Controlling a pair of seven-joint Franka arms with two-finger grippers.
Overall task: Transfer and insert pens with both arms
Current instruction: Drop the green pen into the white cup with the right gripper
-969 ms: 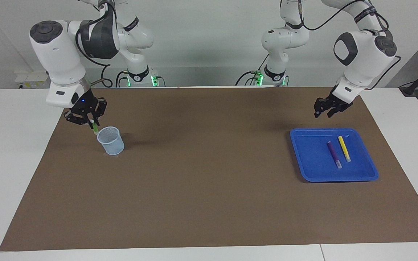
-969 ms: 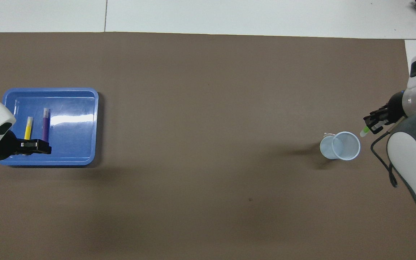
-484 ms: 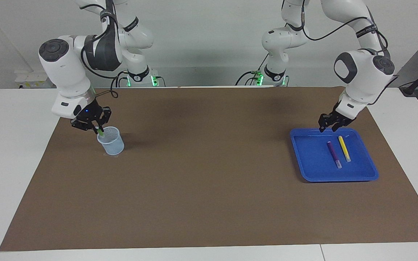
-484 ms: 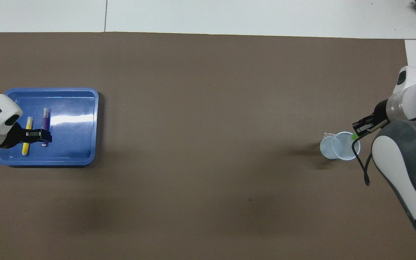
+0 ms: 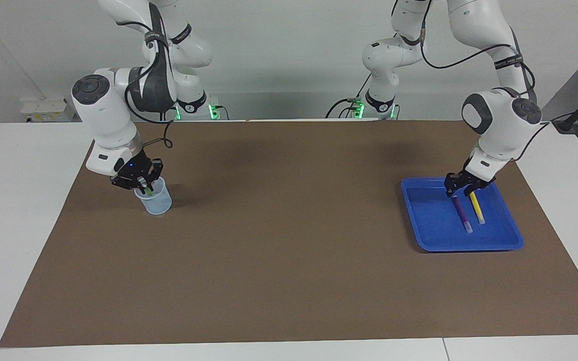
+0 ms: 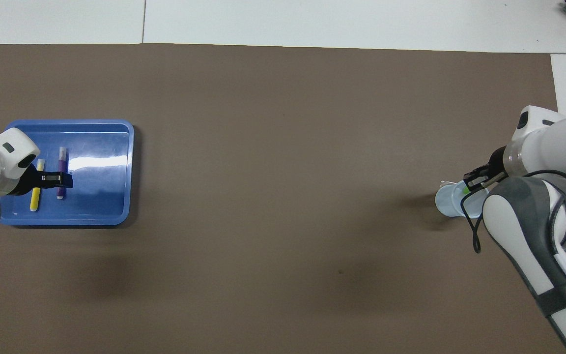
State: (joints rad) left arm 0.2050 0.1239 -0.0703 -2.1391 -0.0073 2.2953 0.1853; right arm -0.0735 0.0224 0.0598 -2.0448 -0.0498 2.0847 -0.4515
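Note:
My right gripper (image 5: pixel 141 183) is shut on the green pen (image 5: pixel 146 191) and holds it tilted, its lower end inside the mouth of the pale blue cup (image 5: pixel 156 203). In the overhead view the right gripper (image 6: pixel 475 179) covers part of the cup (image 6: pixel 446 201), and the green pen (image 6: pixel 466 189) shows at the rim. My left gripper (image 5: pixel 460 188) is open and low over the blue tray (image 5: pixel 469 246), its fingers still above the purple pen's (image 5: pixel 462 214) end nearer the robots. The yellow pen (image 5: pixel 476 207) lies beside it in the tray.
A brown mat (image 5: pixel 289 250) covers the table. The tray (image 6: pixel 101 201) sits at the left arm's end and the cup at the right arm's end. The purple pen (image 6: pixel 62 156) and yellow pen (image 6: pixel 34 200) lie parallel.
My right gripper has moved over the cup and lowered the green pen into its mouth. My left gripper has come down from above the tray's edge to a little above the purple pen's end.

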